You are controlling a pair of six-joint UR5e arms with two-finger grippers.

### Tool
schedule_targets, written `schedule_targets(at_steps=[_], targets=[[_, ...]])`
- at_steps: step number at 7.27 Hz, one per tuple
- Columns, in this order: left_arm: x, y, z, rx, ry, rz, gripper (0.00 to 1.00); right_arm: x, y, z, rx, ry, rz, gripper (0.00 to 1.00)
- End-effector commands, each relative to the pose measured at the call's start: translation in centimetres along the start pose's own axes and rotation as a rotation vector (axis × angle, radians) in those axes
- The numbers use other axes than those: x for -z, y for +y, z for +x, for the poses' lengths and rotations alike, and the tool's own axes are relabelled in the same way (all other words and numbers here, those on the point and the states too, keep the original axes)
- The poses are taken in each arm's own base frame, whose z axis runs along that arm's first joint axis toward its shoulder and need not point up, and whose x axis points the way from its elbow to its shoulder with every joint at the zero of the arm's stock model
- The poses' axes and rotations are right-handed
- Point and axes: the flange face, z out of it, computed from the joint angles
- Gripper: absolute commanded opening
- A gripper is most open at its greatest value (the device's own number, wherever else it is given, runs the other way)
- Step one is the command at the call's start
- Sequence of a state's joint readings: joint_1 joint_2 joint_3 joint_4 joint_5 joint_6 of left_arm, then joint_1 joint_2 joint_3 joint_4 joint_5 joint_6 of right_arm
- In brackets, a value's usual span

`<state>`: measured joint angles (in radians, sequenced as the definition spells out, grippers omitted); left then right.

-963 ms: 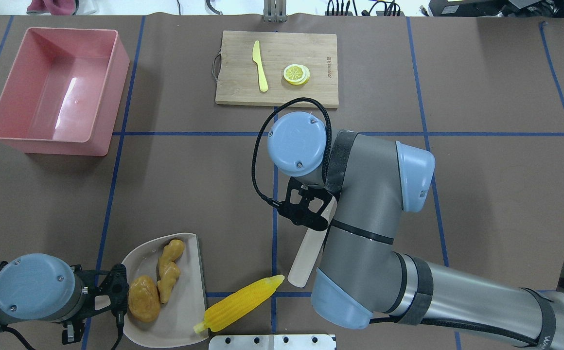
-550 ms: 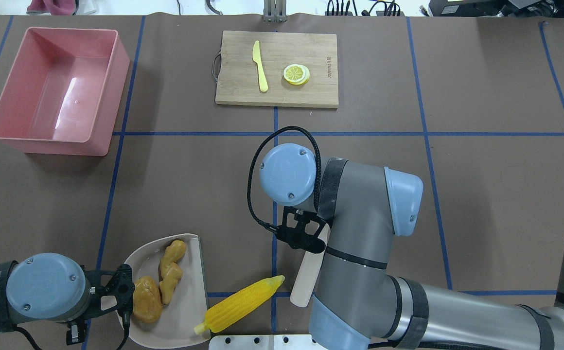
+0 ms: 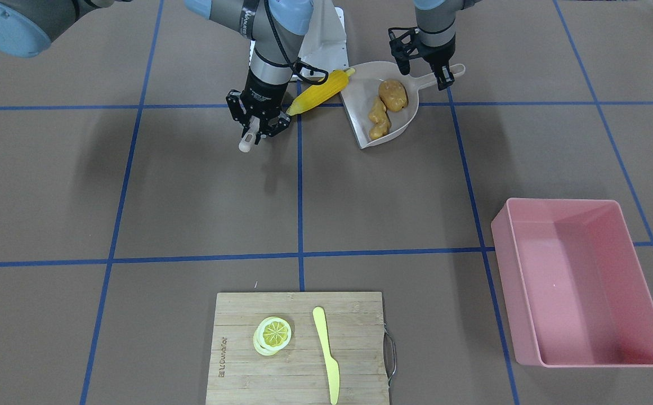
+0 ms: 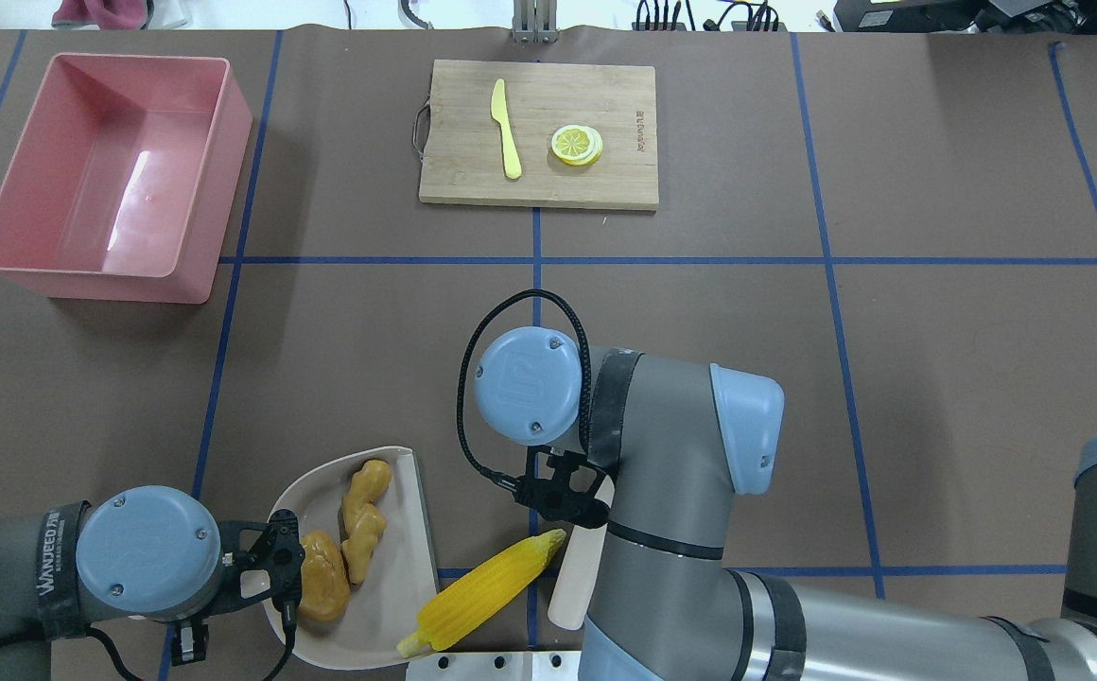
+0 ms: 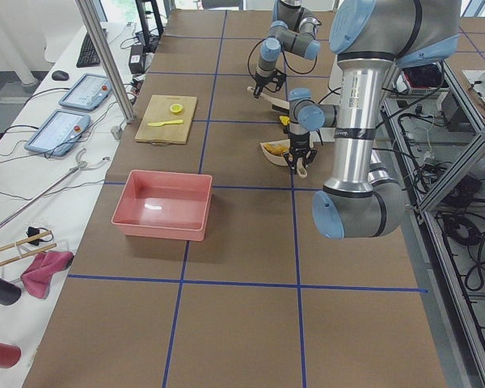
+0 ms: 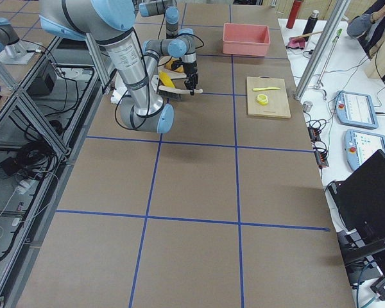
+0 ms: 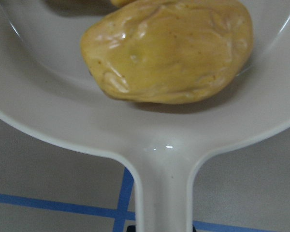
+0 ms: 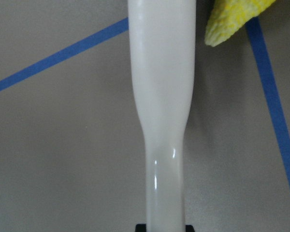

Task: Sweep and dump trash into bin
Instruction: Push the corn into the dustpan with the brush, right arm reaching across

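Left hand point(image 3: 425, 70) reaches down, clamped on the dustpan point(image 3: 360, 98) handle. Right hand point(image 3: 256, 125), wrist vertical, grips the brush point(image 4: 579, 567) beside the corn point(image 4: 487, 591).

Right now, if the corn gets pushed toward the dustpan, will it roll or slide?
The corn is round and tapered, so it would probably roll, curving toward its thin tip. Its bumpy surface may grip the table a little. It looks like stiff plastic, so it likely won't bend against the dustpan.
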<state>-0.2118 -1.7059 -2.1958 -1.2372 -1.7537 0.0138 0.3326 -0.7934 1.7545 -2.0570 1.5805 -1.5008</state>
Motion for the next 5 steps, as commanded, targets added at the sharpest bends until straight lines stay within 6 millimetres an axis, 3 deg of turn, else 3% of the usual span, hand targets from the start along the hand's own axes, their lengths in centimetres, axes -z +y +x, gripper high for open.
schedule_targets(at_steps=[1,5], targets=[[0.3,-0.5,0.0,0.001,0.001,0.003,0.0,1.1,-0.6,4.3,0.0,-0.007,0.001,0.0],[0.2,-0.5,0.0,-0.005,0.001,0.0,0.0,4.6,-1.6,12.1,-0.039,-0.026,0.003,0.0]])
